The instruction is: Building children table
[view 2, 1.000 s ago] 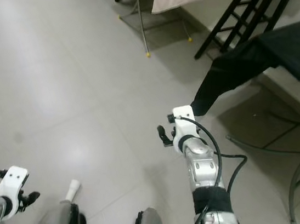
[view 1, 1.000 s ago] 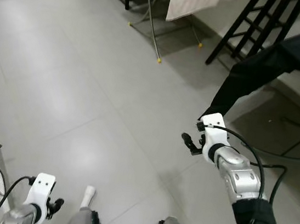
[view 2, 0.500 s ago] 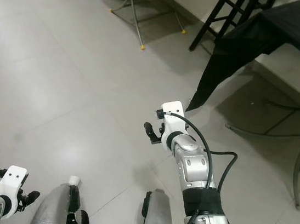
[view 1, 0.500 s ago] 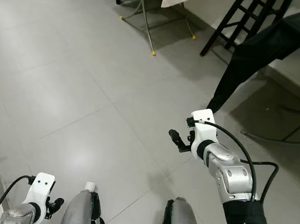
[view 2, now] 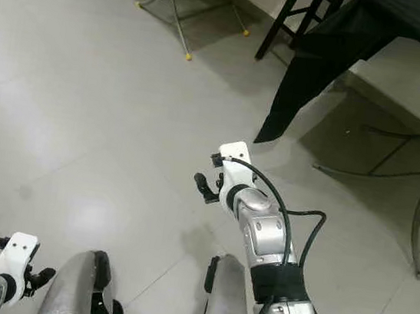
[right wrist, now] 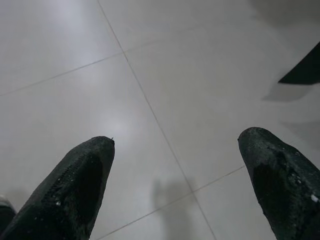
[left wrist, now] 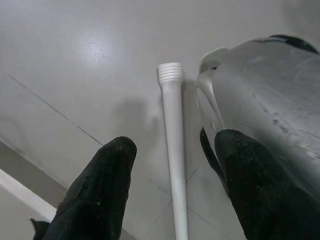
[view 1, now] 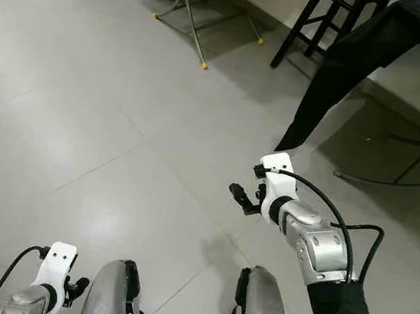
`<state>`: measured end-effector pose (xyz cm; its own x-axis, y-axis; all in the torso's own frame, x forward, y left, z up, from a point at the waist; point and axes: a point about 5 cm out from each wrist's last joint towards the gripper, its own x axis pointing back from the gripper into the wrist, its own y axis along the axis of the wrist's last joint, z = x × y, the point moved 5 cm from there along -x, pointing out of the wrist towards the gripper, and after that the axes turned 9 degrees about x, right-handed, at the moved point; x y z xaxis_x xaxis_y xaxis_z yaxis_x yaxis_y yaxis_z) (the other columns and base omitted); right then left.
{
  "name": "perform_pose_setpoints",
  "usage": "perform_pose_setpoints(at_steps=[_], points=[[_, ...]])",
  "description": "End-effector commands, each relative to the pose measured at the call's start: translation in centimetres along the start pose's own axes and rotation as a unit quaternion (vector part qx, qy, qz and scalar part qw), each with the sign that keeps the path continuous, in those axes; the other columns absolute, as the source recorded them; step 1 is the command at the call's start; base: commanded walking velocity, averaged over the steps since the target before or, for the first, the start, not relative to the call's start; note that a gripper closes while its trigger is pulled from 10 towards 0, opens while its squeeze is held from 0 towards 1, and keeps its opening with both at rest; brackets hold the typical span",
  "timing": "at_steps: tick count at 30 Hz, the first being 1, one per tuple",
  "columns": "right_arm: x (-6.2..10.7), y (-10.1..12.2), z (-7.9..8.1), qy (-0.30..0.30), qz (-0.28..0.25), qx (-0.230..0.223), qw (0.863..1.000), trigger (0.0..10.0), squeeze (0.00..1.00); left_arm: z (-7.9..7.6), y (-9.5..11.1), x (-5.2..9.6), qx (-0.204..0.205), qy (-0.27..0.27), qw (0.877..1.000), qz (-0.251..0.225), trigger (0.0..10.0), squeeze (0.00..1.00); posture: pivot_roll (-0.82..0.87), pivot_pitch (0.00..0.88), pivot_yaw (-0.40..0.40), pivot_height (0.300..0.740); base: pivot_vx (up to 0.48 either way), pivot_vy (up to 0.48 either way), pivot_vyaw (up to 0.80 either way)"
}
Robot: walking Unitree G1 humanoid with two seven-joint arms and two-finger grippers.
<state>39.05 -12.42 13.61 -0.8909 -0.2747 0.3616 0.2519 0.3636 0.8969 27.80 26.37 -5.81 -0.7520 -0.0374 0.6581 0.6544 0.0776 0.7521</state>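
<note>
We see the right gripper (right wrist: 175, 185) raised over the tiled floor (view 1: 107, 112), jaws wide; left gripper (left wrist: 172, 192) low, jaws wide above a white threaded table leg (left wrist: 173, 150).

Even indoor light, sharp frames, soft glare on floor tiles (view 1: 100, 224)

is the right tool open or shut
Open: the right tool has its two black fingertips spread wide, with bare floor tiles between them.

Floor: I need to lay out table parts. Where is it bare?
Bare tiles run wide from the right claw up to the rack legs. Crowded on the right: black cloth, ladder, cables.
</note>
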Motion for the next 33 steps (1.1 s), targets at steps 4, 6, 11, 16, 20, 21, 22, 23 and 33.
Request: perform_pose_setpoints(at_steps=[4, 6, 11, 16, 20, 21, 22, 23, 33], points=[[0.2, -1.4, 0.7, 0.011, 0.020, -0.007, 1.000, 10.0, 0.00, 0.8, -1.4, 0.4, 0.003, 0.013, 1.000, 0.023, 10.0, 0.00, -0.03, 0.299, 0.009, 0.510, 0.000, 0.000, 0.00], [0.3, -1.4, 0.7, 0.012, 0.021, -0.007, 1.000, 10.0, 0.00, 0.7, -1.7, 0.4, 0.002, 0.013, 1.000, 0.027, 10.0, 0.00, -0.03, 0.299, 0.010, 0.505, 0.000, 0.000, 0.00], [0.4, -1.5, 0.6, 0.019, 0.024, -0.004, 1.000, 10.0, 0.00, 0.8, -2.7, 0.6, -0.001, 0.018, 0.999, 0.040, 10.0, 0.00, -0.03, 0.304, 0.012, 0.485, 0.000, 0.000, 0.00], [0.3, -1.6, 0.5, 0.027, 0.028, 0.000, 0.999, 10.0, 0.00, 1.2, -3.8, 0.8, 0.000, 0.032, 0.998, 0.059, 10.0, 0.00, -0.02, 0.306, 0.014, 0.465, 0.000, 0.000, 0.00], [0.3, -1.6, 0.2, 0.030, 0.032, 0.000, 0.999, 10.0, 0.00, 1.4, -4.5, 1.0, 0.000, 0.037, 0.996, 0.077, 10.0, 0.00, -0.02, 0.310, 0.015, 0.445, 0.000, 0.000, 0.00], [0.2, -1.6, 0.1, 0.030, 0.035, 0.002, 0.999, 10.0, 0.00, 1.3, -4.9, 1.1, 0.001, 0.033, 0.996, 0.086, 10.0, 0.00, -0.02, 0.313, 0.015, 0.440, 0.000, 0.000, 0.00], [0.2, -1.6, -0.1, 0.030, 0.037, 0.003, 0.999, 10.0, 0.00, 1.1, -5.4, 1.2, 0.000, 0.027, 0.995, 0.097, 10.0, 0.00, -0.02, 0.313, 0.015, 0.435, 0.000, 0.000, 0.00], [0.1, -1.6, -0.2, 0.031, 0.040, 0.004, 0.999, 10.0, 0.00, 0.9, -6.0, 1.3, -0.002, 0.020, 0.994, 0.112, 10.0, 0.00, -0.02, 0.315, 0.015, 0.430, 0.000, 0.000, 0.00], [-0.4, -0.9, -1.8, 0.024, 0.047, 0.013, 0.999, 10.0, 0.00, 1.2, -9.1, 2.3, -0.022, 0.025, 0.985, 0.171, 10.0, 0.00, -0.01, 0.327, 0.013, 0.385, 0.000, 0.000, 0.00]])
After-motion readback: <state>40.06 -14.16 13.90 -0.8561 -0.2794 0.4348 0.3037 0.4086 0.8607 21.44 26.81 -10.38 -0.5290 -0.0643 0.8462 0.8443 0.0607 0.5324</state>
